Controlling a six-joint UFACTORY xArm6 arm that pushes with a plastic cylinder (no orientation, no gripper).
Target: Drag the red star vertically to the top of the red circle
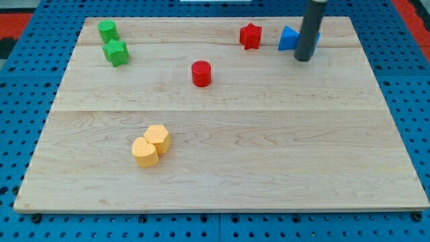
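Note:
The red star (250, 35) lies near the top of the wooden board, right of centre. The red circle (201, 73) stands lower and to the view's left of it, with a clear gap between them. My tip (304, 58) is the lower end of a dark rod that comes down from the view's top right. It rests on the board to the right of the red star, right beside a blue triangle (289, 39) and partly in front of a second blue block (316, 37).
A green circle (107, 30) and a green star (116, 52) sit at the top left. A yellow hexagon (158, 138) and a yellow heart (144, 152) touch each other at the lower left. The board's edge (222, 211) meets a blue pegboard.

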